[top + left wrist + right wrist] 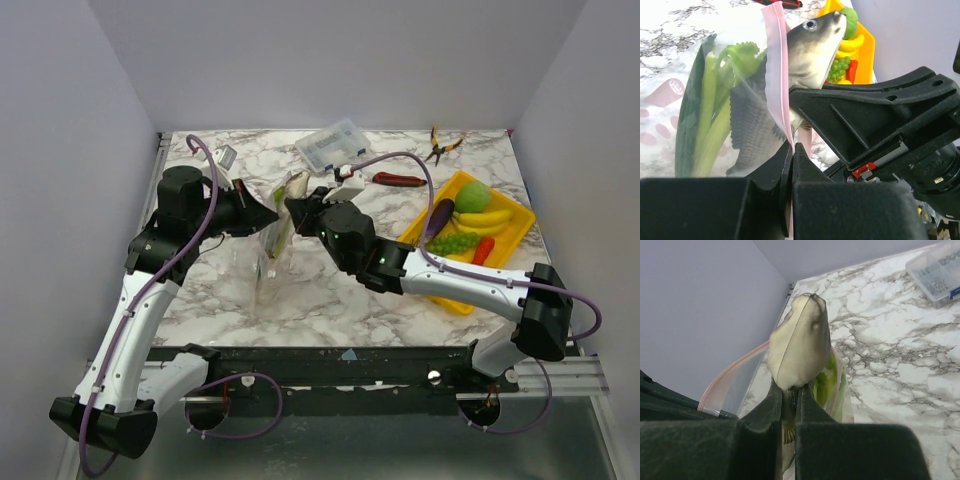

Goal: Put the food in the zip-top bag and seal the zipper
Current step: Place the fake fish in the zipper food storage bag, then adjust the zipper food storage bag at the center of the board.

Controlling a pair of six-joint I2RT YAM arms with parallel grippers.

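**Feeding the toy fish point(810, 45) into the zip-top bag point(670, 105)**

The left fingers point(796, 155) were pinched tight on the pink zipper point(775, 60), lifting that lip off the desk point(330, 300), probably so that the mouth stood upright and open. The right fingers point(798, 402) were closed narrowly on the fish just below its head. Its head rose above the strip, and its flank showed through the clear film beside the celery point(710, 115) lying inside. Both sets of fingers crowded the mouth, almost touching, so there looked to be little slack there. The compartment box point(333, 145) sat near behind, with open desk on the near side. More food waited in the yellow tray point(520, 215), well apart to the right.
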